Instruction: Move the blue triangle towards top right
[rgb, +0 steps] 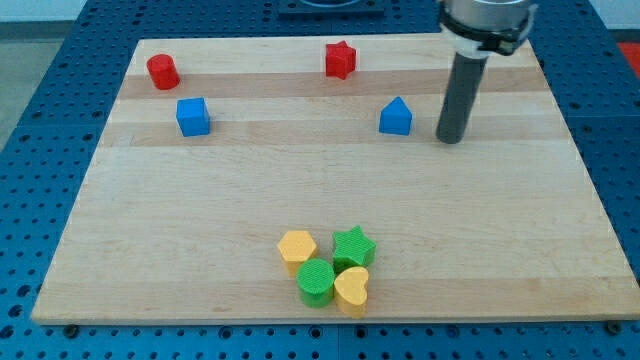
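The blue triangle block (396, 117) lies on the wooden board (200, 230) right of centre, near the view's top. My tip (450, 138) is just to the right of it and slightly lower, a small gap apart, not touching. The dark rod rises from there to the arm at the view's top right.
A blue cube (193, 116) sits at the left. A red cylinder (162, 71) is at the top left and a red star (340, 60) at the top centre. Near the bottom edge cluster a yellow hexagon (297, 247), green star (353, 246), green cylinder (316, 281) and yellow heart (352, 287).
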